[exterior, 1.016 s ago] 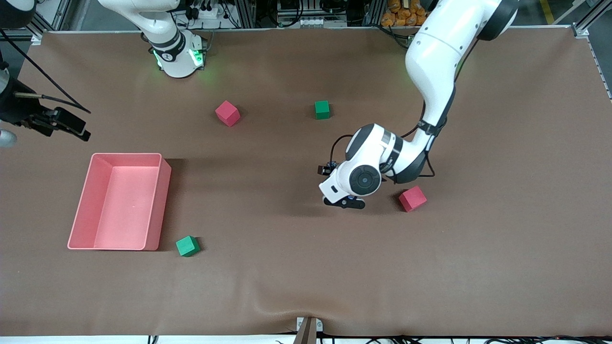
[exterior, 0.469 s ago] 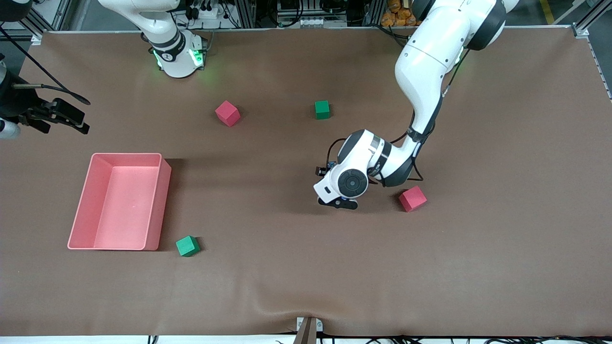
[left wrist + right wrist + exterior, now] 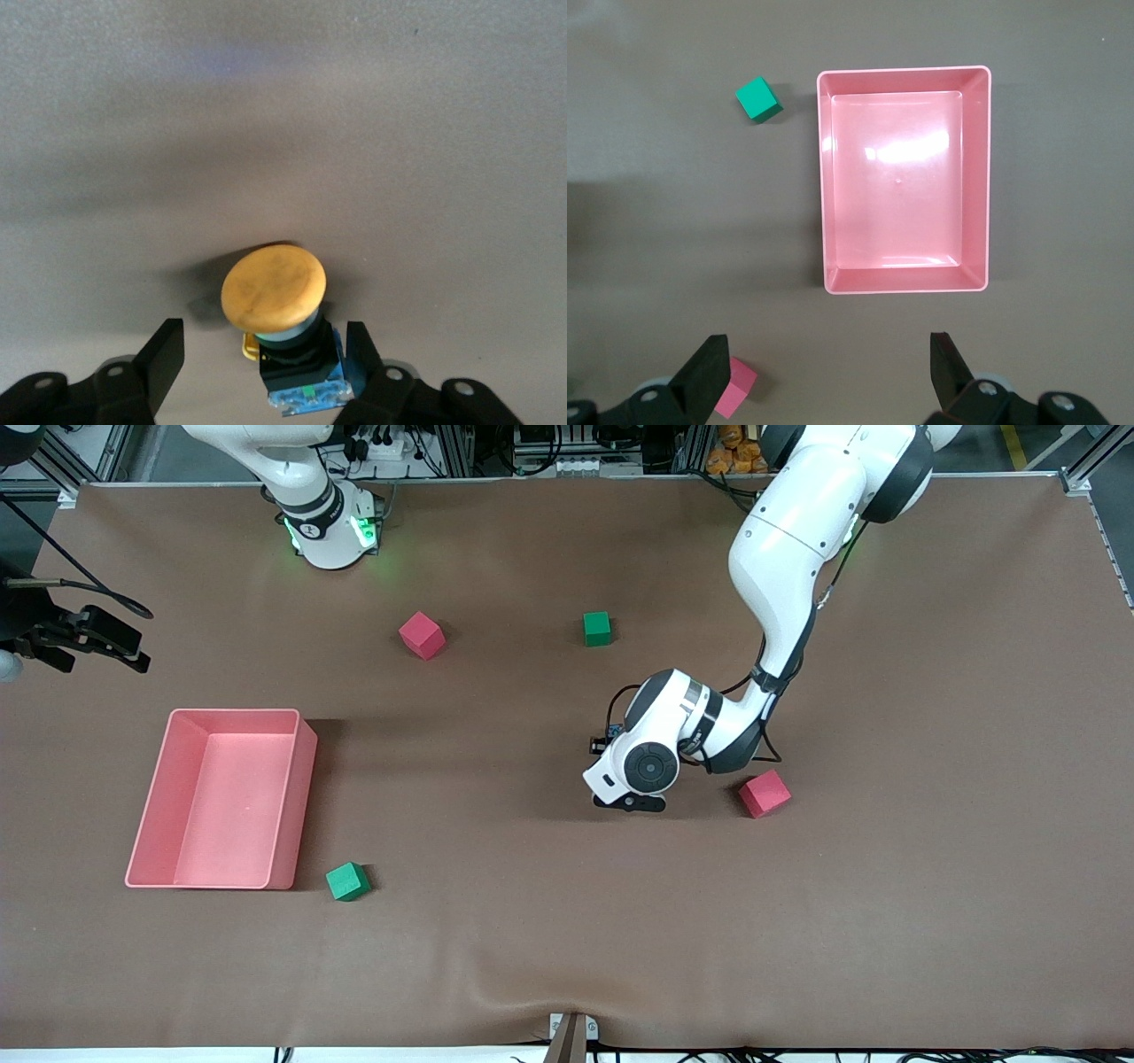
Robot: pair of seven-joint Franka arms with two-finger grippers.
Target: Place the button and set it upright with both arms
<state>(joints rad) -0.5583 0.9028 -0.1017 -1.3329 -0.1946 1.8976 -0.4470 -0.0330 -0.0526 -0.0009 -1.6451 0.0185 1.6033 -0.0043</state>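
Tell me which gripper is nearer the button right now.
Left. The left gripper is down around the button, one finger on each side of its body. The right gripper is open, up at the right arm's end of the table near the pink bin.

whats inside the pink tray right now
Nothing: the right wrist view looks straight down into the pink tray and shows only its bare glossy floor. No part of its inside is covered.
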